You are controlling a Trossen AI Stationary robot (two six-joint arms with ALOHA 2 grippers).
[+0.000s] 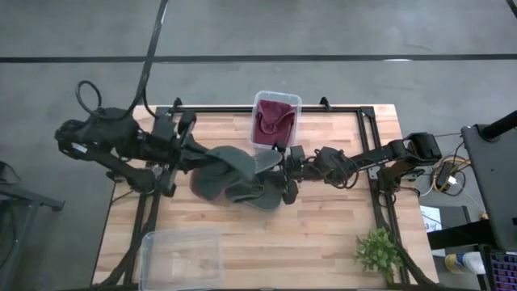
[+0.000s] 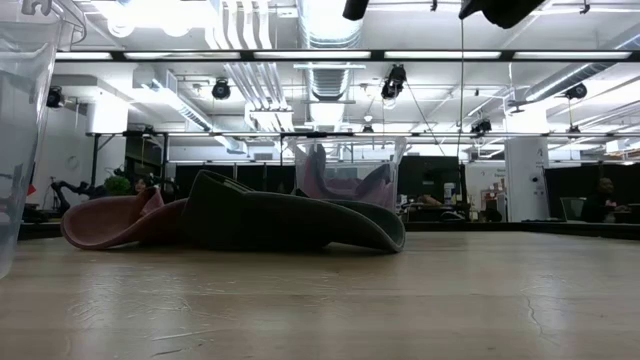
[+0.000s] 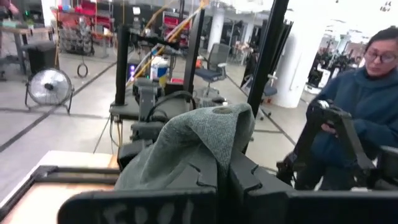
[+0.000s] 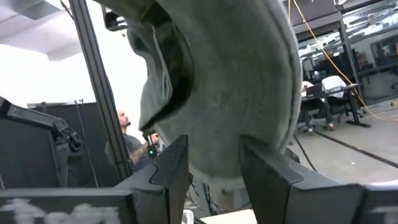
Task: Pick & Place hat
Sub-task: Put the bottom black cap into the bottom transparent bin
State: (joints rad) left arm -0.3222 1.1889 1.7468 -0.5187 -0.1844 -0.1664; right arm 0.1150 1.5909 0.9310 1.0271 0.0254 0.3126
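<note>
A dark grey felt hat (image 1: 238,182) lies mid-table and rests on its brim in the low view (image 2: 290,215). A pink hat (image 2: 105,222) lies against its left side (image 1: 199,186). My left gripper (image 1: 192,156) is at a second grey hat's left end, shut on its fabric (image 3: 222,163). My right gripper (image 1: 283,168) is at the hat's right end, its fingers part open around the brim (image 4: 214,155). Both grippers are outside the low view. My left gripper pinches a bunched fold of the second grey hat's fabric (image 3: 211,146) between its two fingers. It comes level from the table's left, and the cloth humps up above the fingers. My right gripper has the second grey hat's curved brim edge (image 4: 217,165) between its two fingers (image 4: 171,168). It comes level from the table's right, and the hat's underside hangs clear of the table.
A clear bin (image 1: 276,101) at the table's far edge holds a maroon hat (image 1: 273,123). Another clear bin (image 1: 182,257) stands at the near left corner. A small green plant (image 1: 378,250) is at the near right. A person (image 3: 367,106) stands beyond the table.
</note>
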